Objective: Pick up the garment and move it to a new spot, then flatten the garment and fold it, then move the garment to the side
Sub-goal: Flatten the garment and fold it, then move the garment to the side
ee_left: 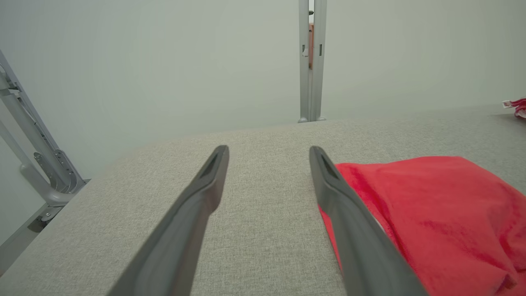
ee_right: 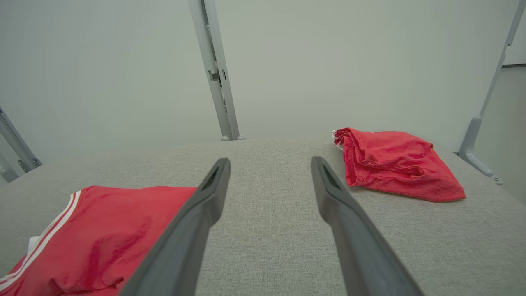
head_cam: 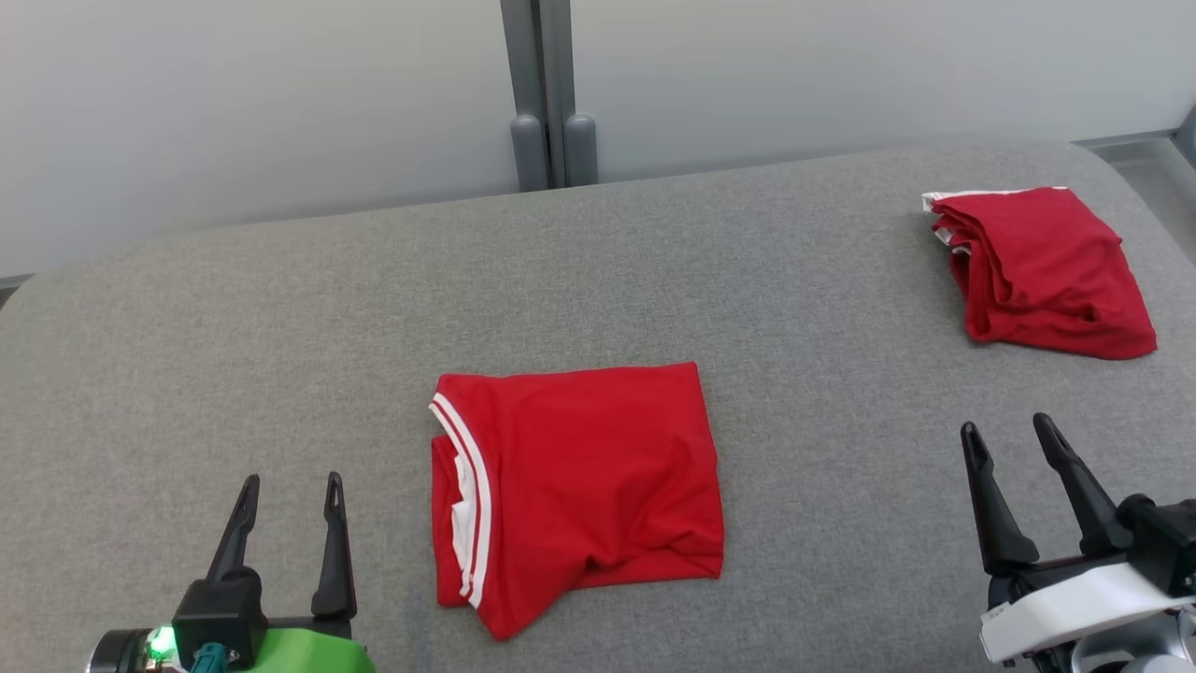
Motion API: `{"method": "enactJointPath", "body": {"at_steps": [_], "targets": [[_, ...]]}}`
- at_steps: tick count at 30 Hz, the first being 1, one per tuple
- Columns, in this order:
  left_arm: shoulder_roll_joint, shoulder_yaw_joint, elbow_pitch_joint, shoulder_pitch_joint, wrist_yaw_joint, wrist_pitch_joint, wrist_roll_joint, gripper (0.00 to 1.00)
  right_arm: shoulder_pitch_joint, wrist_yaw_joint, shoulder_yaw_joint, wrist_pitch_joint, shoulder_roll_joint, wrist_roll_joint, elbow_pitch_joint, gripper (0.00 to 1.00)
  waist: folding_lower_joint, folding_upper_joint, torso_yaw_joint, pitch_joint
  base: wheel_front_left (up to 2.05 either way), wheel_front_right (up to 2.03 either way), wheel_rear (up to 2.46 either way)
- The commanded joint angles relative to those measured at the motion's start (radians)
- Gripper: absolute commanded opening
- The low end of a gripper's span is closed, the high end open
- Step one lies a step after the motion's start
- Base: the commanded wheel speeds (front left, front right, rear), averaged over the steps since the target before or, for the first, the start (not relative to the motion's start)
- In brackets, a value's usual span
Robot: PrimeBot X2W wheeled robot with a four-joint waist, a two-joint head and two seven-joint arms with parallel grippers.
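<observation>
1. Grey fabric covers the wide padded table (head_cam: 234,308) in front of you. Behind it stand pale wall panels (head_cam: 234,93) with a grey post (head_cam: 551,93) between them.
2. The red shirt (head_cam: 579,486) with the white striped collar lies in the middle of the table, between your two grippers. It is a compact rectangle, with the collar on its left side.
3. A second red garment (head_cam: 1042,271) lies near the far right corner, well apart from the shirt. It is bundled more loosely and shows a little white at its far edge.
4. Your left gripper (head_cam: 291,480) is at the near left, beside the shirt. Its fingers stand apart and nothing is between them.
5. Your right gripper (head_cam: 1007,425) is at the near right, on the bare table between the two garments. Its fingers are also spread, and it holds nothing.
6. I judge that the picking up, the flattening and the folding are done for the shirt, because it lies folded and free of both grippers. Its near edge has some wrinkles, but the fold looks acceptable to me.
7. What is left, as far as I can judge, is the last step: you must take the folded shirt and move it to the side, without opening the fold.
</observation>
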Motion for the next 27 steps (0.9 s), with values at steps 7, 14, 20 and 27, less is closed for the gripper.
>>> {"method": "enactJointPath", "body": {"at_steps": [7,14,20,27], "targets": [[0.012,0.006,0.013,0.027,0.005,-0.004,-0.016,1.0,0.05,0.0,-0.004,0.034,0.015,-0.021,-0.035,1.0,0.0,0.0,0.013,-0.027,0.0,0.0,0.0],[0.014,0.01,0.023,0.016,0.011,-0.01,-0.024,1.0,0.052,0.0,-0.007,0.047,0.021,-0.029,-0.049,1.0,0.0,0.0,0.013,-0.026,0.0,0.0,0.0],[0.013,0.009,0.024,0.01,0.015,-0.011,-0.028,1.0,0.056,0.0,-0.009,0.052,0.02,-0.029,-0.051,1.0,0.0,0.0,0.014,-0.027,0.0,0.0,0.0],[0.011,-0.001,0.002,-0.026,0.018,-0.015,-0.016,1.0,0.04,0.0,-0.013,0.062,0.008,-0.014,-0.039,1.0,0.0,0.0,0.031,0.005,0.0,0.0,0.0]]}}
